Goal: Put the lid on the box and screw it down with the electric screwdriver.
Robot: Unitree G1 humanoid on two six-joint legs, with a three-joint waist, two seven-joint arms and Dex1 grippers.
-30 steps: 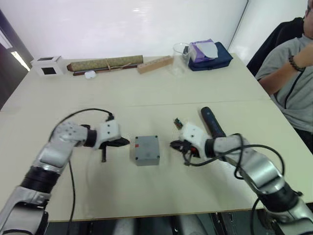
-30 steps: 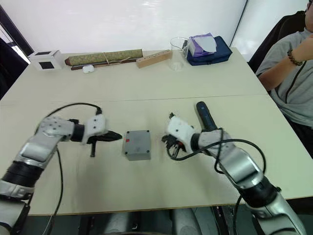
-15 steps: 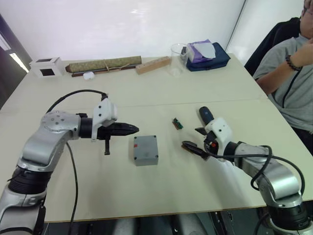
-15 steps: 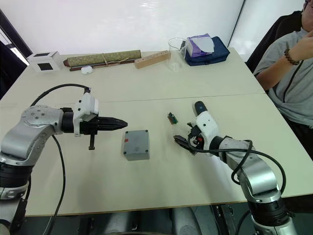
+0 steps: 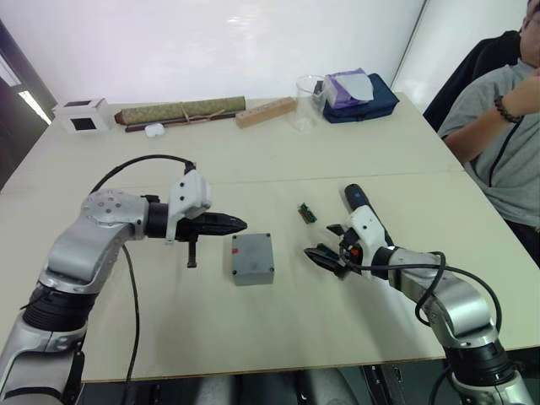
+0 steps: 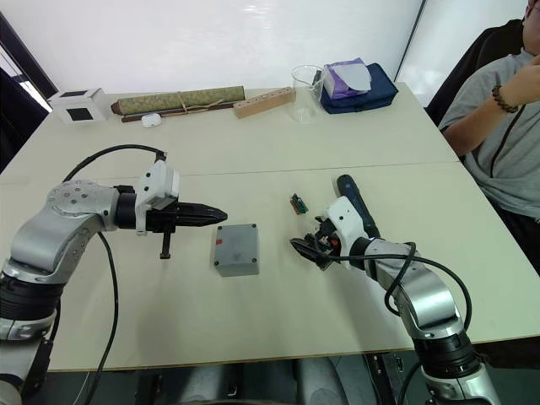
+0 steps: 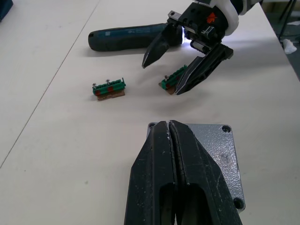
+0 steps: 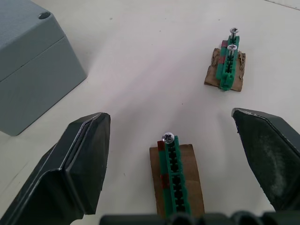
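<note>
On the tabletop (image 5: 278, 160) the box (image 5: 251, 258) sits with the lid (image 6: 235, 244) on top, between the left end effector (image 5: 240, 224), pinched shut and empty, and the right end effector (image 8: 173, 159), wide open around a small green screw strip (image 8: 174, 165), with the electric screwdriver (image 7: 133, 36) behind it.

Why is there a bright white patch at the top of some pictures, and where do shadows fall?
Left eye view: the white wall behind the pale table washes out into glare. Left wrist view: a white glow sits at the tip of the dark navy pen-shaped electric screwdriver, behind the right gripper. Right wrist view: the grey plastic box casts a soft shadow.
</note>
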